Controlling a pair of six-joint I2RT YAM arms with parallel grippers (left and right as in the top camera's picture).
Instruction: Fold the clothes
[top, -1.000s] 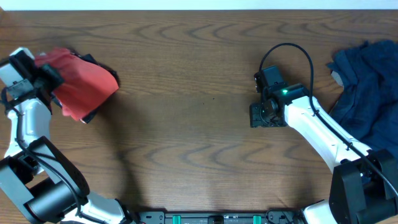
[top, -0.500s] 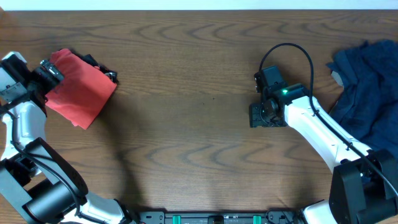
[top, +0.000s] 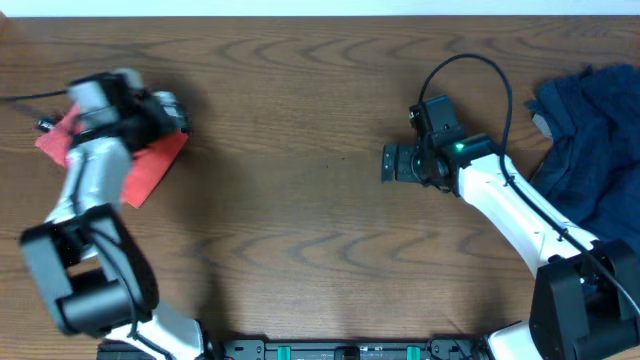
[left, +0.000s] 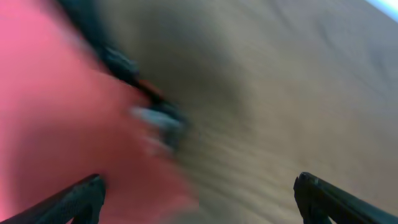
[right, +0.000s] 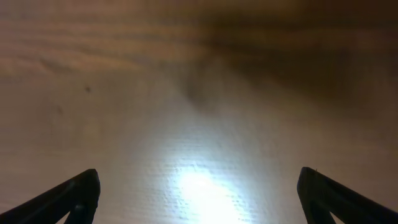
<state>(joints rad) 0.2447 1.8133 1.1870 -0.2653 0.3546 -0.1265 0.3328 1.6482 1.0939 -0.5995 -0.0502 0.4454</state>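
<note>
the left gripper (left: 199, 190) hangs spread over the coral-red shirt (top: 152, 166) set aside leftward, the right gripper (right: 199, 180) spread above the table (right: 124, 74), probably leaving room for the navy pile (top: 590, 140).

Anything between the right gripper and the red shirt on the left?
Nothing visible: only bare table separates the open right gripper from the red shirt, though the left arm lies across that shirt.

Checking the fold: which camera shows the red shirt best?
Overhead: the red shirt lies folded at far left, partly hidden by the left arm. The left wrist view shows only a red blur; the right wrist view shows none of it.
</note>
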